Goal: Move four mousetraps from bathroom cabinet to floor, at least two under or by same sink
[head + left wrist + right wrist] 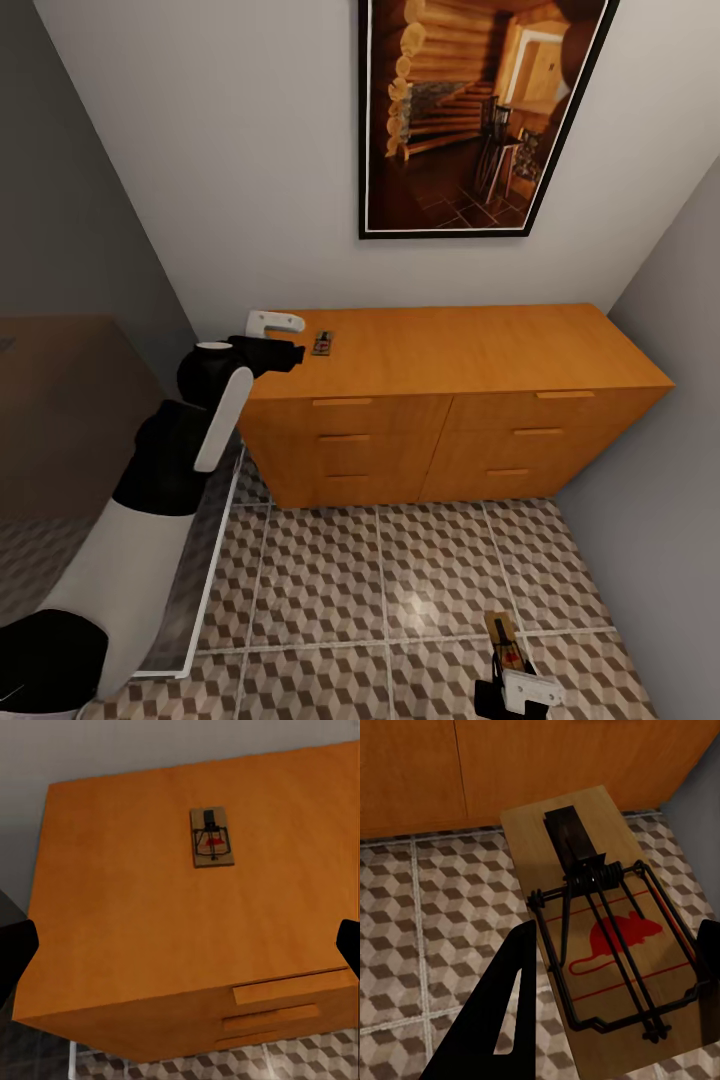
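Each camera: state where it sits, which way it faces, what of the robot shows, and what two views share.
Head view: high on the robot, looking forward and down at the cabinet, tiled floor and wall picture; left arm and right gripper show.
Left wrist view: above the cabinet top, looking down at a mousetrap; dark fingers at the edges.
Right wrist view: low, facing the cabinet front, another mousetrap held between its fingers over the floor.
Shared: head and left wrist views both show the cabinet-top mousetrap.

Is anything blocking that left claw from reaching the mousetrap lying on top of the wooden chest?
Nothing visible does. The mousetrap lies alone on the bare top of the chest, and the left gripper hovers just beside it with only open wood between them.
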Controlling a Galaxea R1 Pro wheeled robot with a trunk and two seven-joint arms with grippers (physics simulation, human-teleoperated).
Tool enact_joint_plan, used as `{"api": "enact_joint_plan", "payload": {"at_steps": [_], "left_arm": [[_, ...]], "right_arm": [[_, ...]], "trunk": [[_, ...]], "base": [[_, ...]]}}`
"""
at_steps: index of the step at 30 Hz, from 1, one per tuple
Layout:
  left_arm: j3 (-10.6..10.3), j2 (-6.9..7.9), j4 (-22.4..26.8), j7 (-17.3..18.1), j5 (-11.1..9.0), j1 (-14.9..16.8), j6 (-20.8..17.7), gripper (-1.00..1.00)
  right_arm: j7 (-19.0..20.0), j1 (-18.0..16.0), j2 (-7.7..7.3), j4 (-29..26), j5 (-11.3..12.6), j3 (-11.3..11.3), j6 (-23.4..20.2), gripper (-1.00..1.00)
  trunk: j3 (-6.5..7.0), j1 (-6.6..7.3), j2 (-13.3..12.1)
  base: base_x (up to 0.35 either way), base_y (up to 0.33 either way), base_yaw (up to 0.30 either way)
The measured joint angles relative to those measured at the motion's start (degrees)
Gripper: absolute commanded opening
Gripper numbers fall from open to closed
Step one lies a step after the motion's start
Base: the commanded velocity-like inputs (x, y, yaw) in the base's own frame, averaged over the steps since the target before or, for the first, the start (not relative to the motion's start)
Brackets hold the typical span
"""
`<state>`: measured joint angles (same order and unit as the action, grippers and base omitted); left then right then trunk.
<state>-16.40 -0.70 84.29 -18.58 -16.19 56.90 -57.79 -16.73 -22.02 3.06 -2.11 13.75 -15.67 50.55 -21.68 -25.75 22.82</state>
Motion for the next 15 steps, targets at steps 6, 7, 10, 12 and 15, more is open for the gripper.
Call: {"api": "enact_joint_plan", "payload": {"at_steps": [6, 7, 10, 12, 15], "left_arm": [[0.24, -0.39, -0.07, 0.00, 0.00, 0.00, -0.03, 1.00], [0.24, -0.40, -0.08, 0.00, 0.00, 0.00, -0.04, 1.00], [0.26, -0.43, -0.11, 0.00, 0.00, 0.00, -0.04, 1.00], [0.27, -0.44, -0.11, -0.03, 0.00, 0.00, -0.04, 1.00], [0.27, -0.44, -0.12, -0.04, 0.02, 0.00, -0.05, 1.00]], "right_arm": [[0.04, 0.00, 0.01, 0.02, -0.03, 0.00, -0.01, -1.00], [0.03, 0.00, 0.01, 0.03, -0.01, 0.00, -0.01, -1.00], [0.05, 0.00, 0.01, 0.02, -0.02, 0.00, 0.00, -1.00], [0.10, 0.00, 0.01, 0.04, -0.04, 0.00, 0.00, -1.00], [0.13, 0.00, 0.01, 0.05, -0.05, 0.00, 0.01, -1.00]], "trunk": [[0.00, 0.00, 0.00], [0.00, 0.00, 0.00], [0.00, 0.00, 0.00], [0.00, 0.00, 0.00], [0.00, 0.00, 0.00]], "base": [[0.000, 0.000, 0.000], [0.000, 0.000, 0.000], [0.000, 0.000, 0.000], [0.000, 0.000, 0.000], [0.000, 0.000, 0.000]]}}
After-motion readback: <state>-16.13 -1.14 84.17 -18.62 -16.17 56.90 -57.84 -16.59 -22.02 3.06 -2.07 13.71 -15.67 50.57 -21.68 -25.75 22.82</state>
